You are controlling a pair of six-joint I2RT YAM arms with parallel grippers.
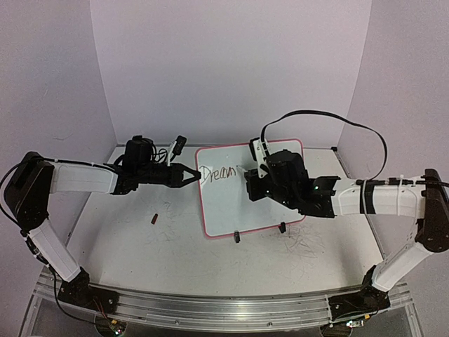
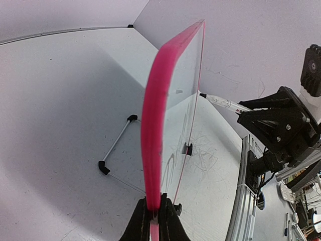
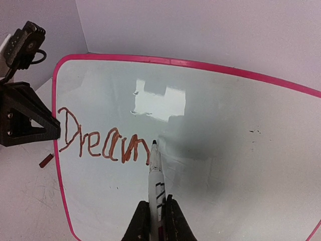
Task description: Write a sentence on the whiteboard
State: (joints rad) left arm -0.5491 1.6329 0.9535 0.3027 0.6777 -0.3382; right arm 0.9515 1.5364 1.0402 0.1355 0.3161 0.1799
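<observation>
On counter: whiteboard (image 1: 238, 207); I read sentence (image 3: 103, 140) "Dream"
Left tool (image 2: 154, 213): pinching whiteboard edge
Right tool (image 3: 155, 213): pinching marker (image 3: 155, 173), tip at board

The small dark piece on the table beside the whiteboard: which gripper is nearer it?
Left. The left gripper clamps the whiteboard edge near the piece; the right gripper, holding a marker, is farther off over the board.

Bright, even light comes from above. In the right wrist view the small shiny white board with a thin pink frame (image 3: 215, 150) has a white square of glare, and the thin white marker pen (image 3: 155, 170) drops a soft grey shadow on it. In the left wrist view its near pink edge is blurry and straight lines bend.
</observation>
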